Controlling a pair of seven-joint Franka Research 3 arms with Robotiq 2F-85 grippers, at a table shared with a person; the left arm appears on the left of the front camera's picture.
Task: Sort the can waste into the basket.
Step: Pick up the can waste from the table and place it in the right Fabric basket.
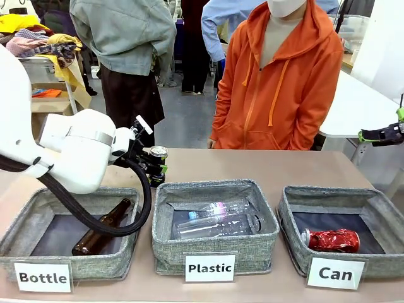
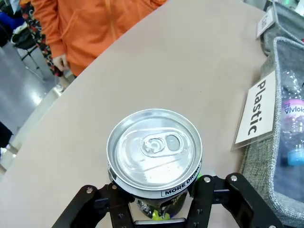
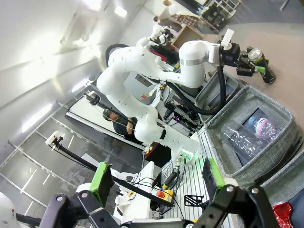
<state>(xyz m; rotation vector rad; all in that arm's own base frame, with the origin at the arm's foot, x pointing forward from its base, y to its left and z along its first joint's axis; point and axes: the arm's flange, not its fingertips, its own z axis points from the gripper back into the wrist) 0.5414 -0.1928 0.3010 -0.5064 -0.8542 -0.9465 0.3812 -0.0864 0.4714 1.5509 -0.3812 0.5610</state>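
- Front view: a dark black-silver drink can [image 1: 159, 152] with a silver top is seen upright between the fingers of the left gripper [image 1: 157, 166]. It is at 10 o'clock from the table's middle, just behind the far rim of the grey woven basket labelled "Plastic" [image 1: 165, 243].
- Left wrist view: this can is flanked closely on both sides by the black fingers [image 2: 205, 190]. The jaws are drawn in narrow around it, but whether the pads press on its wall cannot be told. Nor can it be told whether the can rests on the beige table [image 2: 142, 71] or is raised off it.
- A dented red metal can [image 1: 332, 240] is found lying on its side inside the grey woven basket labelled "Can" [image 1: 285, 211]. That basket is at 4 o'clock, and the can is near its front left corner.
- Two clear plastic bottles [image 1: 218, 218] are laid in the "Plastic" basket at 6 o'clock.
- A brown glass bottle [image 1: 101, 230] is laid slantwise in the grey woven basket labelled "Bottle" [image 1: 123, 262] at 8 o'clock.
- Right wrist view: the right gripper [image 3: 156, 175] is seen with its green-padded fingers [image 3: 101, 178] spread wide and nothing between them. In the front view it is placed at 3 o'clock, beyond the table's right edge.
- A person in an orange hooded jacket [image 1: 278, 82] is seen standing at 12 o'clock, at the far side.
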